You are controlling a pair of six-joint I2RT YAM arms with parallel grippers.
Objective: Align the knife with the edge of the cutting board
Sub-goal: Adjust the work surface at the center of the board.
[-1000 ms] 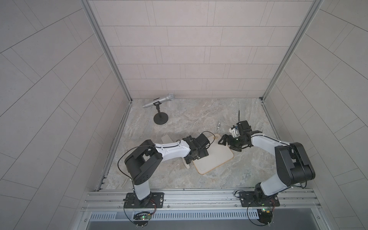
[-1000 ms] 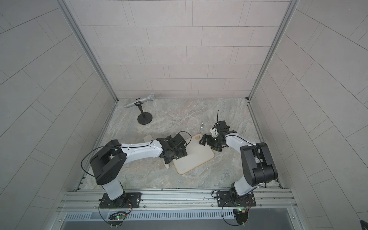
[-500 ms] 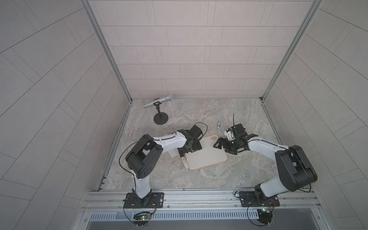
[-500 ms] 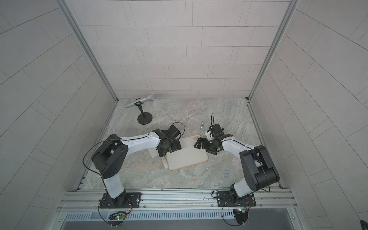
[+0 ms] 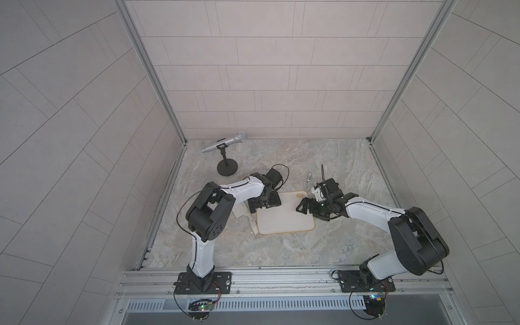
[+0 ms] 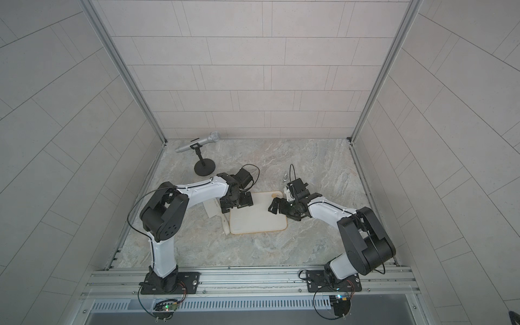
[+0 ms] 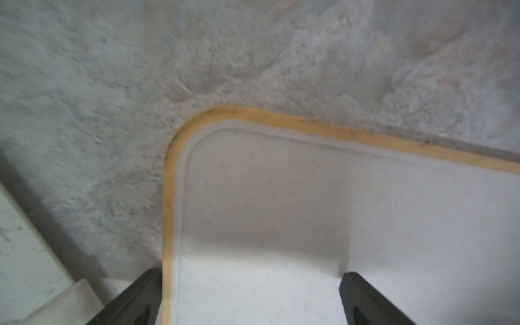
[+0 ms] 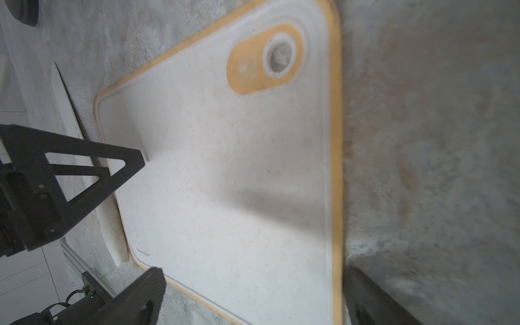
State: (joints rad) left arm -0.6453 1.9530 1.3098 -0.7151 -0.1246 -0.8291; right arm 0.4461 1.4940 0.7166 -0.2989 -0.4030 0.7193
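Observation:
The cutting board (image 5: 285,218) (image 6: 257,218) lies flat mid-table, square to the table's front edge, its hole (image 8: 278,56) at the far right corner. The knife (image 5: 254,225) (image 6: 226,225) lies beside the board's left edge; its broad blade (image 8: 64,104) is partly hidden under my left arm in both top views. My left gripper (image 5: 264,203) (image 7: 250,298) is open, low over the board's far left corner, one finger (image 7: 135,298) just off the rim. My right gripper (image 5: 311,211) (image 8: 253,301) is open, astride the board's right edge, holding nothing.
A silver microphone (image 5: 225,140) on a black round stand (image 5: 227,166) stands at the back left. A small metal object (image 5: 309,176) sits behind the board's right corner. Tiled walls close in the left, right and back sides.
The board has turned from a diagonal lie to square with the table. Both grippers moved with it to the left, staying open. The knife now runs along the board's left edge.

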